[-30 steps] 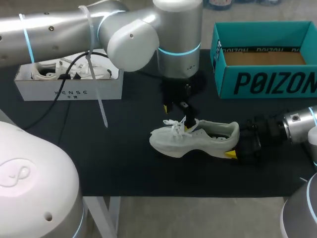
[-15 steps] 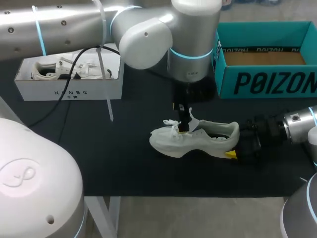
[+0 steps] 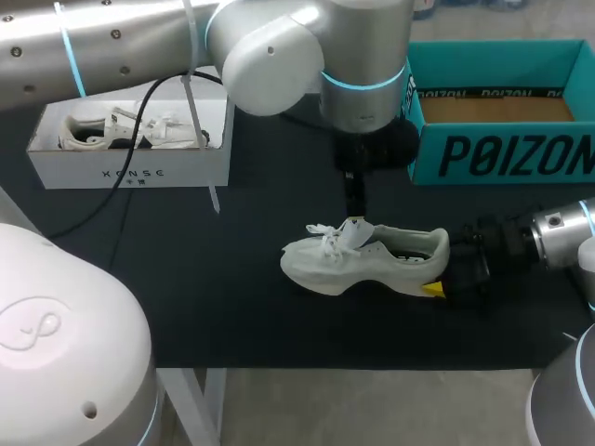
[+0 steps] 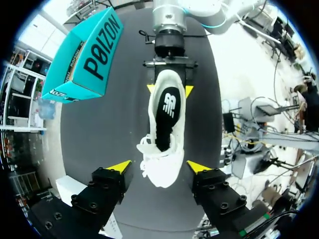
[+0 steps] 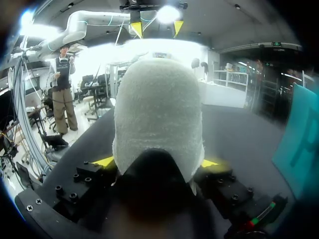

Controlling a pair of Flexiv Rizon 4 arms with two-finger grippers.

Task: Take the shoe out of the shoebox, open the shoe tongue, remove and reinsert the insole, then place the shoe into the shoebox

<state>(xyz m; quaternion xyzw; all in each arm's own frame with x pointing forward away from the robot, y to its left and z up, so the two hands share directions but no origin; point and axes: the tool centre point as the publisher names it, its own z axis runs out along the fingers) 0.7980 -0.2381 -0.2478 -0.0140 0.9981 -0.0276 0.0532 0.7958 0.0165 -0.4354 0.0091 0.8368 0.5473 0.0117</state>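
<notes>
Knit, card, sheen
Shoe (image 3: 372, 265) rough white knit, box (image 3: 502, 153) matt teal card, table (image 3: 232, 297) matt black, my left arm (image 3: 121, 42) smooth glossy silver.

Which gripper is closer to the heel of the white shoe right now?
Right. The right gripper clamps the heel of the white shoe from both sides; the left gripper hangs open above its laces.

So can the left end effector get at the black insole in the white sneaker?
Probably yes. The left end effector hangs open over the white sneaker, the black insole shows uncovered through its opening, and the right end effector grips only the heel.
</notes>
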